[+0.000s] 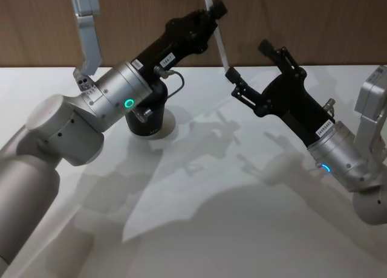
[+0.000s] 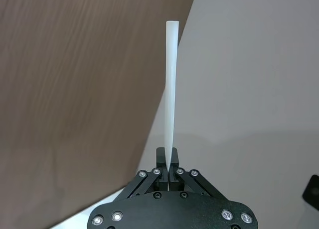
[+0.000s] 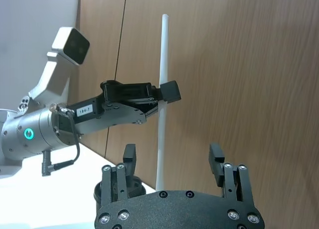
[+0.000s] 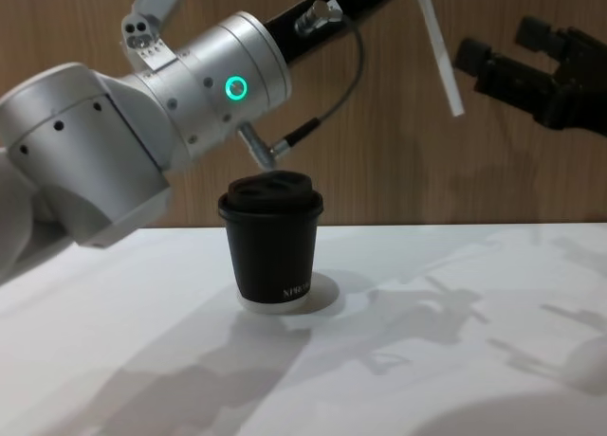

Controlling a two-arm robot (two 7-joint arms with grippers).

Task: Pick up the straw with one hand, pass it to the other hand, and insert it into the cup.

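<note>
While left gripper (image 1: 216, 11) pinches straw (image 1: 219, 45), right gripper (image 1: 249, 62) gapes just beside it.

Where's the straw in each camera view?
Head view: straw top centre, slanting toward the open right gripper.
Left wrist view: straw centre, sticking up from the left gripper.
Right wrist view: straw centre, upright.
Chest view: straw upper right, slanted.
Shared landmark: the left gripper holding it.
</note>
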